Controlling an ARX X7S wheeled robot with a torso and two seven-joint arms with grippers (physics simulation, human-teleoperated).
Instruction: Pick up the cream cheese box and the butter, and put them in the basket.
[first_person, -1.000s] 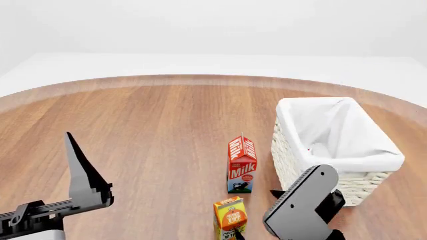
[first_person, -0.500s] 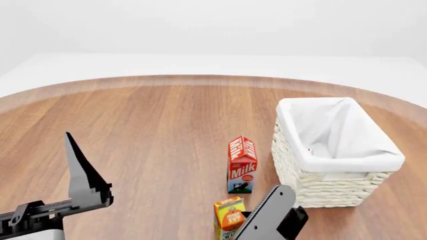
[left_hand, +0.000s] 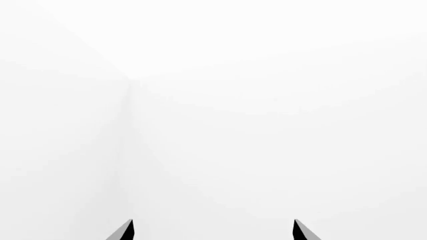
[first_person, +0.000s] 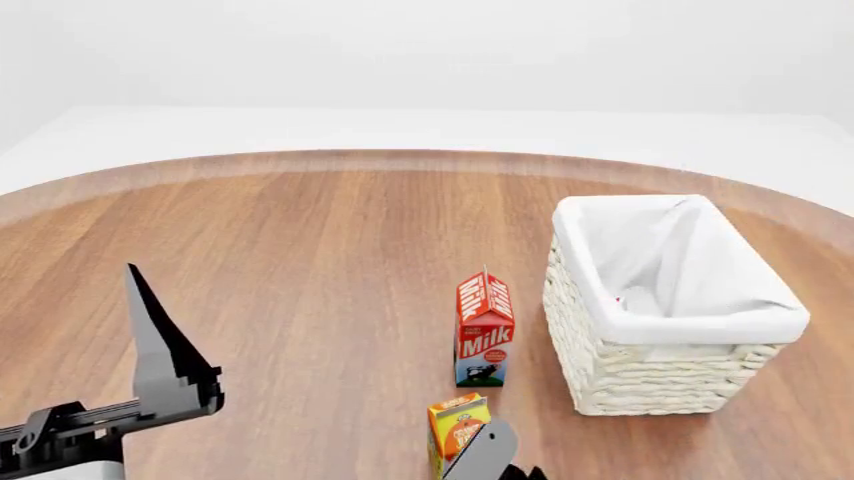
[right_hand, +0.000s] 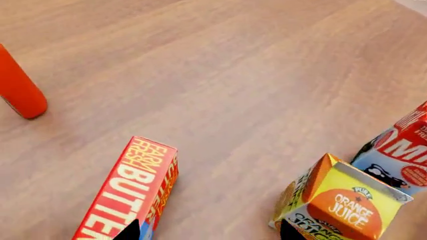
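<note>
The butter (right_hand: 130, 192), a red box with yellow lettering, lies flat on the wooden table in the right wrist view. My right gripper (right_hand: 208, 231) is open just above the table; one fingertip sits over the butter's near end and the other by the orange juice carton (right_hand: 343, 202). The white wicker basket (first_person: 627, 375) with its cloth liner stands at the right in the head view. Only a grey part of my right arm (first_person: 483, 455) shows there, at the bottom edge. My left gripper (left_hand: 212, 231) is open, faces a white wall and holds nothing. The cream cheese box is out of view.
A red-and-white milk carton (first_person: 483, 328) stands left of the basket, with the orange juice carton (first_person: 458, 428) in front of it. An orange ketchup bottle (right_hand: 19, 85) lies beyond the butter. My left arm's finger (first_person: 150, 325) points up at the lower left over the round wooden table (first_person: 307, 260).
My right arm has dropped from beside the basket down and left, nearly out of the head view, ending by the orange juice carton. The left arm has barely moved.
</note>
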